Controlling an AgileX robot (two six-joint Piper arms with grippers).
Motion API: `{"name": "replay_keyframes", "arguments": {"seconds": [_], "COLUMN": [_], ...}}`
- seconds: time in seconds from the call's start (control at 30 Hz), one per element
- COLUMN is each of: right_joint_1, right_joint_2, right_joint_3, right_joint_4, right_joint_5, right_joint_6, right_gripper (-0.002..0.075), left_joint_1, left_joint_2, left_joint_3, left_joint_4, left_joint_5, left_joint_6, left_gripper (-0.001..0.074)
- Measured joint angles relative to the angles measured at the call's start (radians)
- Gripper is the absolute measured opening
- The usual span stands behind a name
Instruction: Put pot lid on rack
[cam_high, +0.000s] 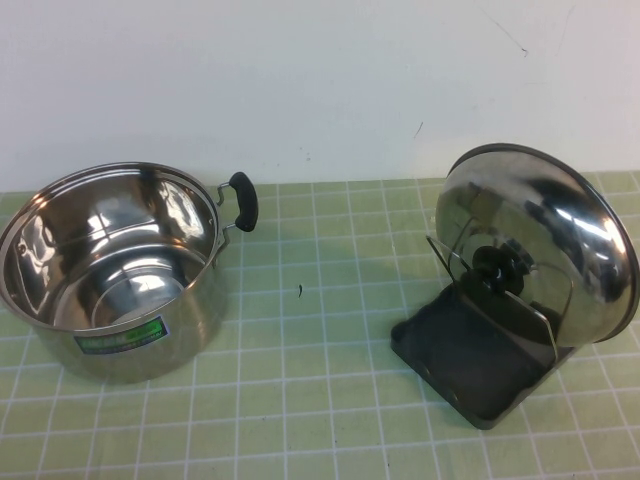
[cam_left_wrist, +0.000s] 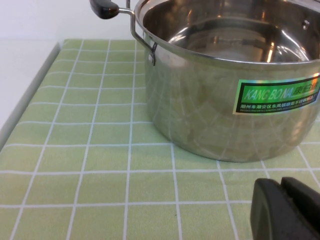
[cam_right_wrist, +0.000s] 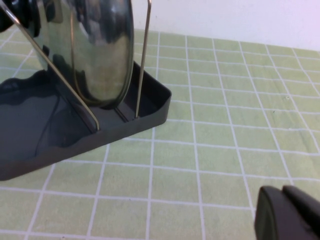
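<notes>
The left gripper (cam_left_wrist: 287, 207) sits pinched shut and empty, low over the green checked mat (cam_high: 330, 330), just short of the steel pot (cam_high: 115, 280) with its green label (cam_left_wrist: 277, 94). The right gripper (cam_right_wrist: 290, 215) is likewise closed on nothing, near the rack (cam_high: 470, 365). On the table the pot is at nine o'clock and the rack at three. The pot lid (cam_high: 545, 235) stands on edge in the rack's wire loops (cam_right_wrist: 142, 60), black knob (cam_high: 497, 268) facing the pot.

Shiny steel pot lid (cam_high: 545, 235), dark grey rack (cam_high: 480, 360)
</notes>
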Motion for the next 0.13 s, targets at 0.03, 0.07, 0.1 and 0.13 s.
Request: {"name": "replay_keyframes", "arguments": {"seconds": [0.03,0.07,0.1,0.13], "right_joint_1": [0.000,0.000,0.000,0.000], "right_joint_2": [0.000,0.000,0.000,0.000], "right_joint_3": [0.000,0.000,0.000,0.000], "right_joint_4": [0.000,0.000,0.000,0.000], "right_joint_5": [0.000,0.000,0.000,0.000], "right_joint_6": [0.000,0.000,0.000,0.000], "right_gripper": [-0.0001,-0.0001,-0.0001,-0.0001], "left_joint_1": [0.000,0.000,0.000,0.000], "left_joint_2": [0.000,0.000,0.000,0.000], "left_joint_3": [0.000,0.000,0.000,0.000], "left_joint_4": [0.000,0.000,0.000,0.000], "left_joint_5": [0.000,0.000,0.000,0.000], "left_joint_6": [0.000,0.000,0.000,0.000], "left_gripper": [-0.0002,-0.0002,-0.0002,-0.0002]}}
